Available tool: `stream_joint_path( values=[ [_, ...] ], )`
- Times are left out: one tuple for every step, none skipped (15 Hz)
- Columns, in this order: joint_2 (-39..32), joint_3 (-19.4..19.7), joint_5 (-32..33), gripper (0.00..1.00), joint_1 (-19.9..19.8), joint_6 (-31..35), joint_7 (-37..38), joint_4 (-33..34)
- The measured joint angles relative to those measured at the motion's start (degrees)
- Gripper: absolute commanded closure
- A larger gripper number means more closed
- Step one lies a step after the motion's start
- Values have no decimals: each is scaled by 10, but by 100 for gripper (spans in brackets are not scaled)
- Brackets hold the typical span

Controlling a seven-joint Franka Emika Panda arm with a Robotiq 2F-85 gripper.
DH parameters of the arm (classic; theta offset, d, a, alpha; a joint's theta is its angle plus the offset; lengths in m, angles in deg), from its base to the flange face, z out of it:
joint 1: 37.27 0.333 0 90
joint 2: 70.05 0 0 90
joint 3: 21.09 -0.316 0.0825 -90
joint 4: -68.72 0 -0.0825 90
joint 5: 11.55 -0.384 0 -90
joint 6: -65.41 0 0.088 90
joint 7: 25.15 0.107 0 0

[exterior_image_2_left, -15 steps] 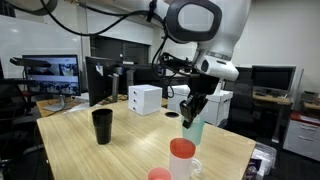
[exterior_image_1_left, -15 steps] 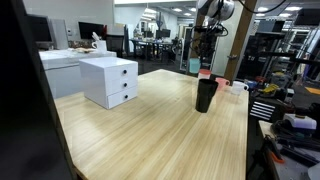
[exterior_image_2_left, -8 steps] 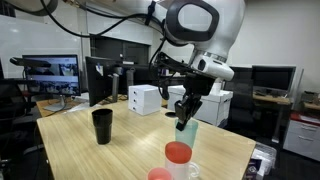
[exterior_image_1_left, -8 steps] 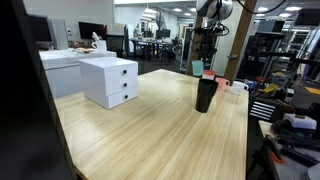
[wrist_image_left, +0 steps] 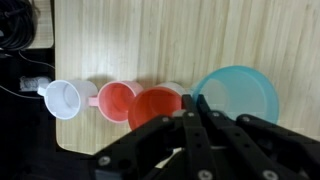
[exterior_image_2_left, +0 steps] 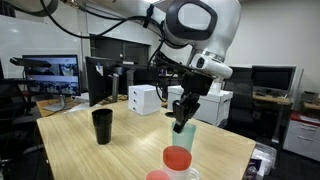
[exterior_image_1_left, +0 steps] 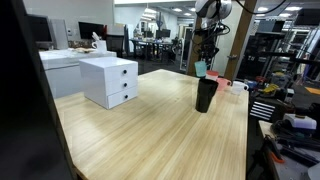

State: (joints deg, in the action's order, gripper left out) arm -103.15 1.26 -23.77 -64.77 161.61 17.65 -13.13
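Note:
My gripper [wrist_image_left: 197, 108] is shut on the rim of a light blue cup [wrist_image_left: 238, 94] and holds it in the air above the wooden table [exterior_image_1_left: 150, 120]. Both exterior views show the blue cup [exterior_image_2_left: 186, 131] hanging from the gripper [exterior_image_2_left: 181, 114]. In the wrist view, a red cup [wrist_image_left: 154, 106], a pink mug [wrist_image_left: 114, 100] and a white mug [wrist_image_left: 63, 98] stand in a row below, along the table edge. The red cup stands just below and beside the held blue cup [exterior_image_1_left: 201, 68]; a black cup [exterior_image_2_left: 102, 125] stands farther along the table.
A white drawer box [exterior_image_1_left: 110, 80] sits on the table away from the cups. The red cup [exterior_image_2_left: 178, 159] stands near the table's end. Cables [wrist_image_left: 22, 30] lie past the table edge. Desks, monitors [exterior_image_2_left: 52, 73] and shelves surround the table.
The gripper has carried the blue cup a short way sideways, toward the red cup. The red cup on the table has moved a little toward the pink mug.

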Motion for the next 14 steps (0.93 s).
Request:
stream_joint_path(
  values=[
    [0, 2, 6, 95, 2, 0, 4, 0],
    [0, 3, 10, 95, 2, 0, 7, 0],
    [0, 4, 12, 95, 2, 3, 10, 0],
    [0, 5, 12, 95, 2, 8, 11, 0],
    [0, 5, 12, 95, 2, 19, 11, 0],
    [1, 6, 12, 95, 2, 35, 11, -2],
    [1, 6, 12, 95, 2, 58, 11, -4],
    [1, 6, 12, 95, 2, 83, 11, -8],
    [1, 6, 10, 95, 2, 108, 11, -12],
    [1, 6, 8, 96, 2, 128, 11, -17],
    [1, 5, 2, 95, 1, 143, 11, -20],
    [1, 3, -9, 95, -1, 152, 11, -23],
    [1, 0, -22, 95, -4, 153, 10, -25],
    [0, -6, -43, 95, -10, 153, 8, -27]
  ],
)
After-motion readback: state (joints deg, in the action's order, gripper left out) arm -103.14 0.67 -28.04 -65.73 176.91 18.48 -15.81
